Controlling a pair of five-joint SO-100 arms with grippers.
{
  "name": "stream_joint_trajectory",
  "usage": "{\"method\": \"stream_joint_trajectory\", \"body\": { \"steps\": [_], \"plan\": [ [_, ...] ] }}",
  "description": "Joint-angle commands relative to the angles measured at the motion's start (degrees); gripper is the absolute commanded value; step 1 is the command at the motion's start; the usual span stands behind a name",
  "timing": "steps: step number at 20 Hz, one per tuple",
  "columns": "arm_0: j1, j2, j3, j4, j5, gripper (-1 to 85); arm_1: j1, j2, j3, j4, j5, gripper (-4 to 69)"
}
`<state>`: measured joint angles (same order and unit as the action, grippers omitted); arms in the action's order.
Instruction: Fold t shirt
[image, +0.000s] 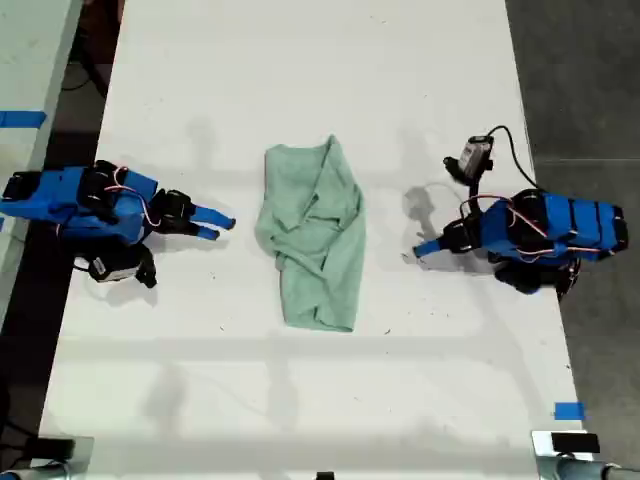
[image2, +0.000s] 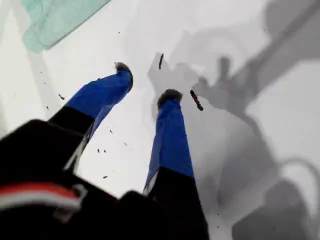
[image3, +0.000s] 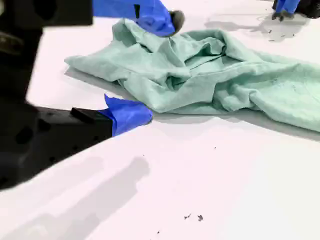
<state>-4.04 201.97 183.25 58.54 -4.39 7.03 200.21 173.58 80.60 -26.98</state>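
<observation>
The t shirt (image: 315, 235) is a pale mint-green garment lying bunched and wrinkled in a tall strip at the middle of the white table (image: 300, 80). My second gripper (image: 212, 222) hovers over the table at the exterior view's left, open, its blue fingertips a short way from the shirt's edge. In the second wrist view the t shirt (image3: 210, 75) fills the space just beyond my second gripper (image3: 159, 69). My first gripper (image: 425, 248) is at the exterior view's right, open and empty over bare table, apart from the shirt. Only a corner of the t shirt (image2: 55, 20) shows past my first gripper (image2: 146, 85).
A small camera on a black cable (image: 475, 155) sits above the first arm's base in the exterior view. Dark specks (image2: 196, 100) dot the table near my first gripper. Blue tape (image: 568, 410) marks the table edge at the exterior view's lower right. The first arm (image3: 285, 7) shows beyond the shirt.
</observation>
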Motion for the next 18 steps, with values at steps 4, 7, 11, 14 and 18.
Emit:
{"method": "stream_joint_trajectory", "body": {
  "steps": [4, 7, 11, 14, 18],
  "plan": [
    [-2.02, 0.44, 1.49, 0.0, 0.79, -0.1, 0.26, 0.35, 3.08, -0.62, 1.85, 3.4],
    [-2.02, 0.44, 1.49, 0.0, 0.97, -0.1, 0.26, 0.26, 3.08, -0.62, 2.02, 3.3],
    [-0.35, 0.44, 0.79, -1.76, -4.57, -0.2, -0.88, -0.62, 1.58, -0.26, 4.04, 1.9],
    [4.39, -9.67, -4.57, -8.44, -12.92, -0.3, -7.91, -22.32, -12.92, 2.46, 18.9, 1.9],
    [13.36, -65.65, -46.41, 0.0, -21.71, -0.2, -15.03, -57.48, -49.22, 10.02, 26.54, -2.0]
  ]
}}
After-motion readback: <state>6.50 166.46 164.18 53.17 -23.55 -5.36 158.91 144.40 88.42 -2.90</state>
